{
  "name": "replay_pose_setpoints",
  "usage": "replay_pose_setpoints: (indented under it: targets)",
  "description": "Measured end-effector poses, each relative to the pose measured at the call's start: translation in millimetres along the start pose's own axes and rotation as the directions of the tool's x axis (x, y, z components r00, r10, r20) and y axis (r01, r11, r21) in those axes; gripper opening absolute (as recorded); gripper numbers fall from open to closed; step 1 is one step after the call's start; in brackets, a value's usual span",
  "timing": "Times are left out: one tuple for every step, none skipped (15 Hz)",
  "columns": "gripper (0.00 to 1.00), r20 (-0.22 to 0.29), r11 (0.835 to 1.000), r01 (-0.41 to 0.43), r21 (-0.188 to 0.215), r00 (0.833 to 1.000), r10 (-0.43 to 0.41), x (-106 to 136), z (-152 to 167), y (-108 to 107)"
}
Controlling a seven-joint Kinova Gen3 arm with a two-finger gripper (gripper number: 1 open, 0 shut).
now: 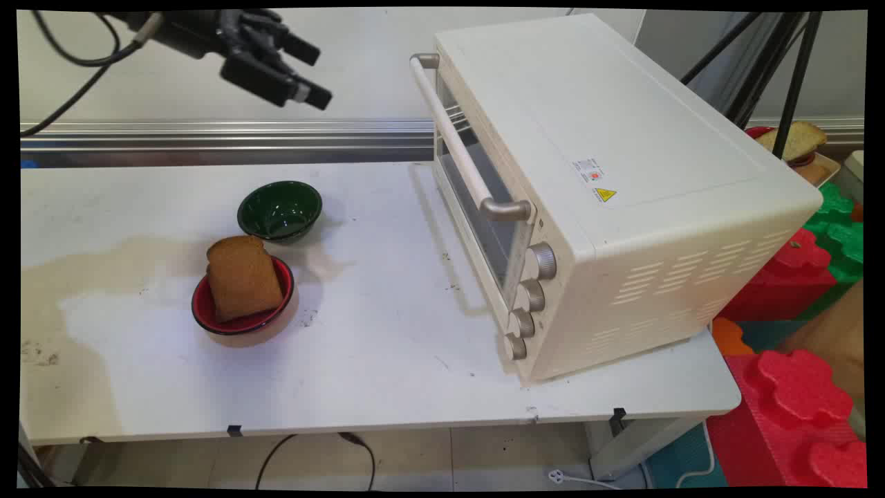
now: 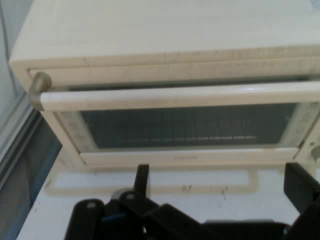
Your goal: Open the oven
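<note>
- The toaster oven (image 1: 622, 180) stands on the right half of the white table (image 1: 387, 360), door shut, its long handle (image 1: 460, 149) running across the glass front, four knobs (image 1: 531, 297) stacked at the near end.
- My gripper (image 1: 314, 72) hangs high above the table's far edge, left of the oven and well apart from it, pointed at the door.
- My fingers are spread wide and carry nothing; in the hand view they rise at the two sides with the handle (image 2: 175, 96) above and between them.
- Risk, as I judge it: from this height and slant I could hit the door's glass or the oven's top edge rather than meeting the bar squarely.
- Below me sit a green bowl (image 1: 280, 209) and a red bowl (image 1: 238, 315) holding a slice of brown bread (image 1: 242, 278); a careless drop could knock them.
- The oven's near corner sits close to the table's front edge, so a hard shove might shift it.
</note>
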Motion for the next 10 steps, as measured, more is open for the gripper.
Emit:
replay_pose_setpoints:
  targets:
    - [1.00,-0.003,1.000,0.002,-0.003,1.000,-0.002,3.4,4.3,0.1]
    - [1.00,-0.007,1.000,0.005,-0.007,1.000,-0.005,8.4,10.7,0.5]
    - [1.00,-0.010,1.000,0.008,-0.013,1.000,-0.008,14.0,18.6,0.9]
    - [1.00,-0.011,1.000,0.010,-0.018,1.000,-0.010,17.9,24.5,1.3]
    - [1.00,-0.013,1.000,0.014,-0.025,1.000,-0.014,23.7,33.6,2.0]
    - [1.00,-0.014,0.999,0.016,-0.030,1.000,-0.017,28.0,40.5,2.3]
    - [1.00,-0.016,0.999,0.018,-0.035,1.000,-0.019,32.2,47.0,2.5]
    - [1.00,-0.018,0.999,0.021,-0.041,1.000,-0.021,37.1,54.9,2.8]
    - [1.00,-0.018,0.999,0.022,-0.044,1.000,-0.023,39.8,59.7,2.9]
    - [1.00,-0.018,0.999,0.024,-0.046,1.000,-0.025,42.3,64.0,3.0]
